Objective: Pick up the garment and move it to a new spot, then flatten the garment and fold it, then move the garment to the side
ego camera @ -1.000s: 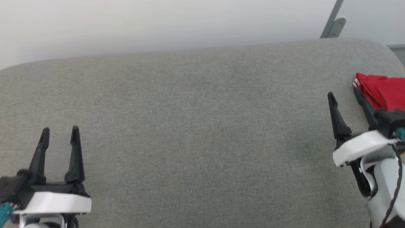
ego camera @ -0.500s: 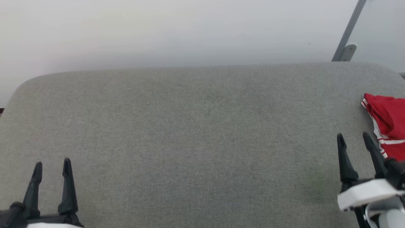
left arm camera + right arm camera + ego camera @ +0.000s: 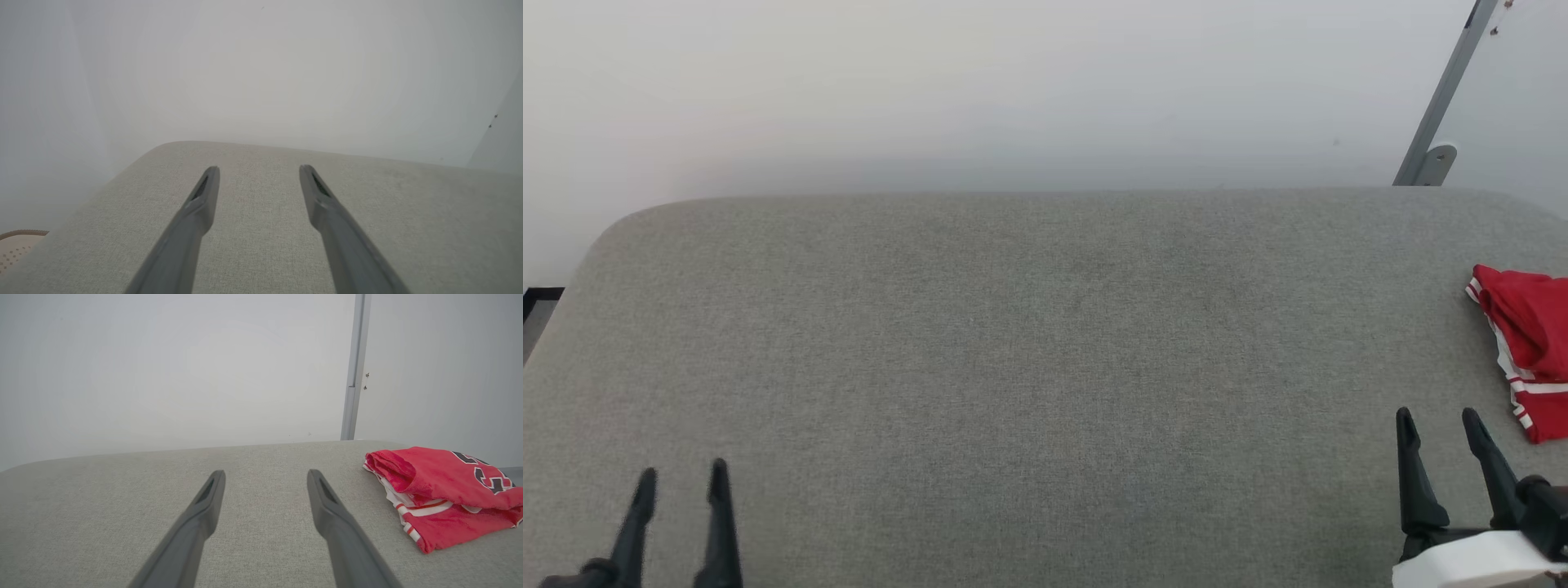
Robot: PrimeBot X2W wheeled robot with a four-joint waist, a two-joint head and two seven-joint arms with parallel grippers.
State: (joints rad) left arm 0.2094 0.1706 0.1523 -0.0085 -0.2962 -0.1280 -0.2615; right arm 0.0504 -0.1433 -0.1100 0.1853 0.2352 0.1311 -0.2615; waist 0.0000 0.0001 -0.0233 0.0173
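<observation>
Garment (image 3: 441, 490) lay folded, a soft red bundle on the grey pad's (image 3: 1045, 367) right side, near the right gripper (image 3: 1436, 416), which stood spread and empty. The left gripper (image 3: 683, 471), well apart, gaped empty too. Light and limp, it would probably sag; its thick folded edge looked the best hold.

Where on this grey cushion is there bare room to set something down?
Bare: the whole middle of the cushion, between the left gripper and the right gripper, up to its far edge. Crowded: the right edge, where the shirt lies.
</observation>
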